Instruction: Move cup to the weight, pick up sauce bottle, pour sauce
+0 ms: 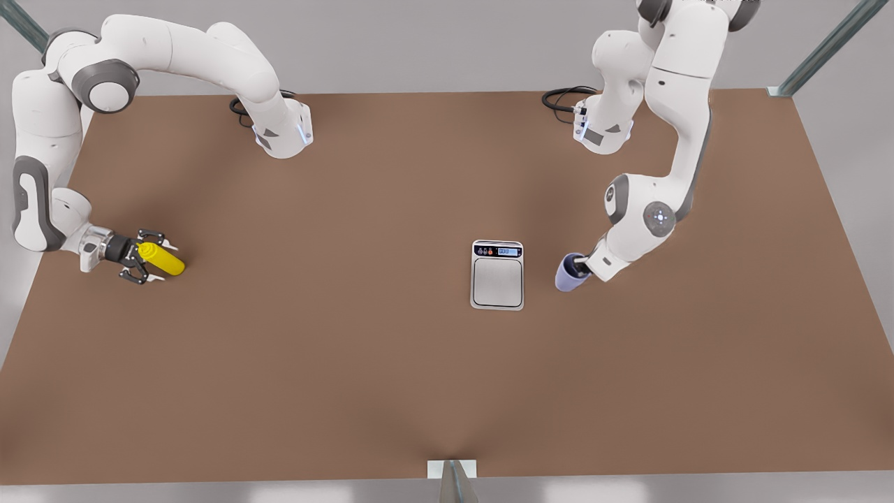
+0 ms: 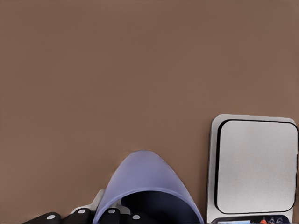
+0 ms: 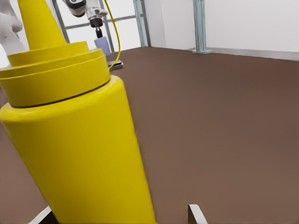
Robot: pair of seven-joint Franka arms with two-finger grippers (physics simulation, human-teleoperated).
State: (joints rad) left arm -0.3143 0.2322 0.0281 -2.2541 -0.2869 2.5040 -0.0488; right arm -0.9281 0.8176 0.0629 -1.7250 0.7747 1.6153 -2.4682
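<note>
Cup on left pincer, beside weight

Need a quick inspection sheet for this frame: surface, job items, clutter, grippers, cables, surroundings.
Surface: brown table, bare apart from the job's things.
Cup: lavender, beside the scale on the front view's right, not on it.
Scale: flat, platform bare.
Sauce bottle: yellow, at the front view's left.
Clutter: nothing seen.
Left gripper: at the cup's rim, one finger inside.
Right gripper: fingers either side of the bottle.
Cables: black loops by both arm bases.
Surroundings: grey wall, metal frame posts.
</note>
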